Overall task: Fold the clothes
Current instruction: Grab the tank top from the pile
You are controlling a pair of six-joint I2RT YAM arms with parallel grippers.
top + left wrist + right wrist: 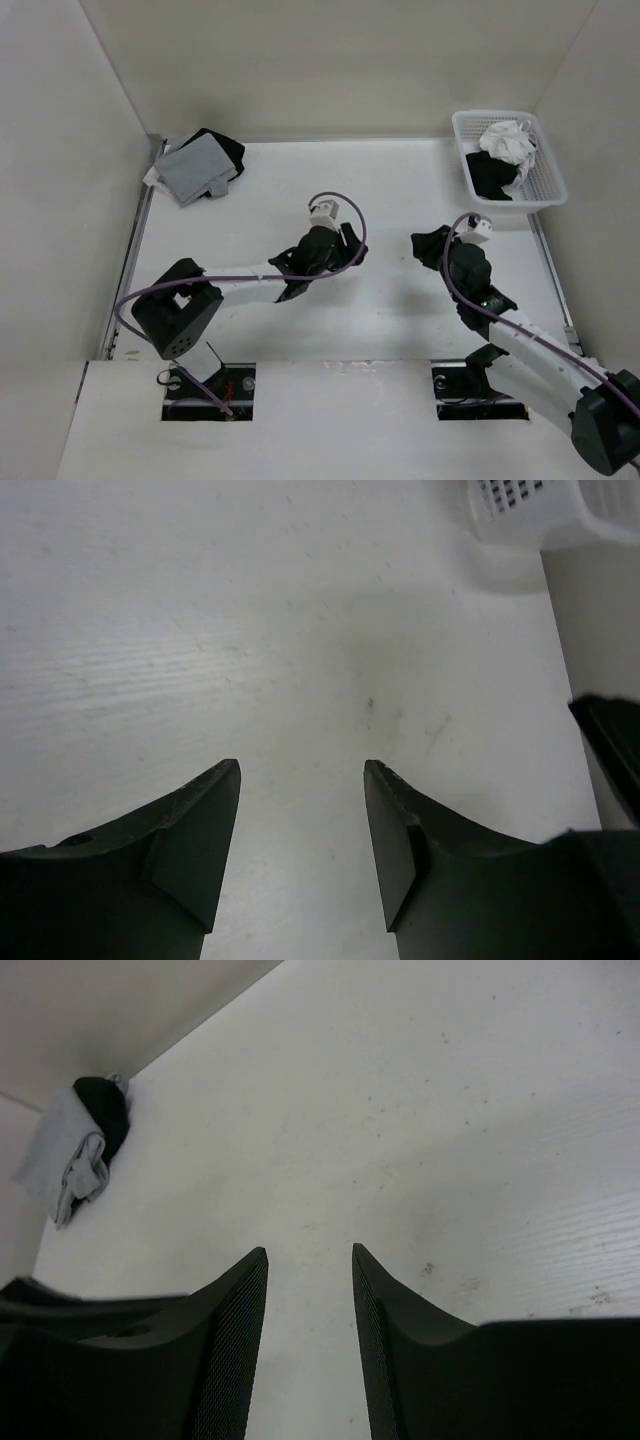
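The white clothes (508,143) lie crumpled in the white basket (548,170) at the back right, on top of a black garment (492,172). Both grippers hover over bare table near the middle, far from the basket. My left gripper (350,246) points right and is open; the left wrist view shows its jaws (302,770) wide apart with only table between them. My right gripper (428,246) points left toward it. It is open too, and the right wrist view shows only table in the gap of this gripper (310,1252). The crumpled white clothes show in neither wrist view.
A grey cloth rectangle (195,168) lies folded on black garments (225,148) at the back left corner; this pile (75,1145) also shows in the right wrist view. A corner of the basket (540,505) sits at the top right of the left wrist view. Walls enclose the table.
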